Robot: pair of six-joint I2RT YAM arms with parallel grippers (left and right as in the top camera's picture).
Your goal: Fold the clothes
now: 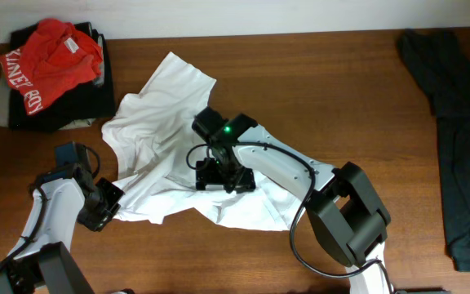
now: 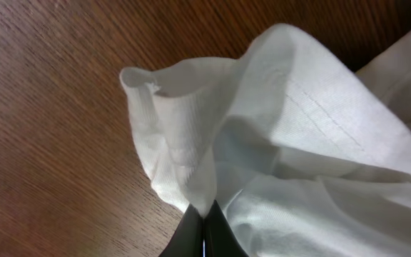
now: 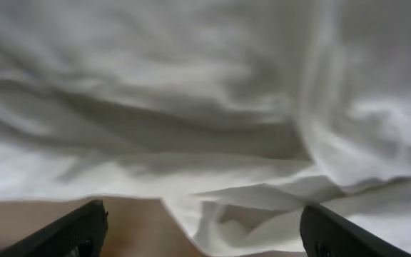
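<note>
Wooden table point(image 1: 317, 73); white T-shirt point(image 1: 170, 106) crumpled, plain, folds bunched, edge stitched.

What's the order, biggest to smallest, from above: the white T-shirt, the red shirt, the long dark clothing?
1. Tied: the white T-shirt and the dark garment look too alike to rank, and the dark one runs off the picture's edge.
2. Smallest: the red shirt.

I am counting, remotely: one white T-shirt point(image 1: 166, 106), one red shirt point(image 1: 51, 57), one long dark garment point(image 1: 459, 139), one table point(image 1: 317, 90), two grippers: left gripper point(image 2: 204, 225), right gripper point(image 3: 202, 218).
</note>
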